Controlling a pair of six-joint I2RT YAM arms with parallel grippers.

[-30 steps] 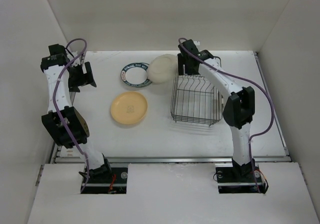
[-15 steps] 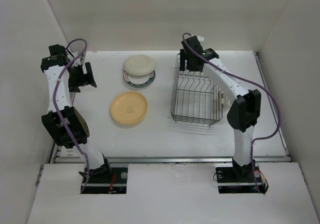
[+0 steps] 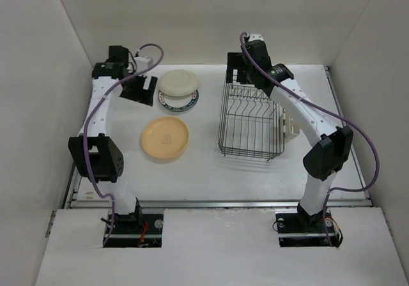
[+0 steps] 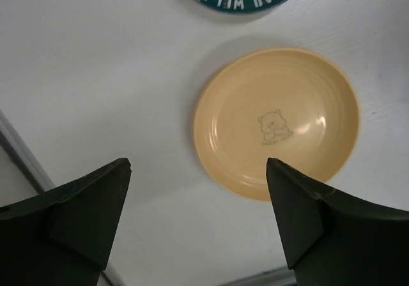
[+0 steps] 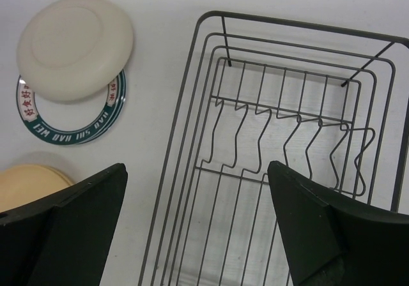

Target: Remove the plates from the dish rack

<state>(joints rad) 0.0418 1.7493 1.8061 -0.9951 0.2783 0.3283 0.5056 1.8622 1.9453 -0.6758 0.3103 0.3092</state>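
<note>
The black wire dish rack (image 3: pixel 250 153) stands right of centre and holds no plates; it also shows in the right wrist view (image 5: pixel 300 25). A cream plate (image 3: pixel 179 82) lies face down on a white plate with a dark green rim band (image 3: pixel 179 103). A yellow-orange plate (image 3: pixel 165 138) lies flat in front of them. My left gripper (image 3: pixel 142 89) is open and empty, just left of the stacked plates; its wrist view shows the yellow plate (image 4: pixel 276 123) below. My right gripper (image 3: pixel 241 75) is open and empty above the rack's far end.
A beige plastic holder (image 3: pixel 291 127) hangs on the rack's right side. White walls enclose the table on the left, the back and the right. A metal rail (image 3: pixel 217 203) runs along the near edge.
The cream plate went left from beside the right gripper onto the green-rimmed plate. The right gripper drew back over the rack. The left arm swung right to beside the stacked plates.
</note>
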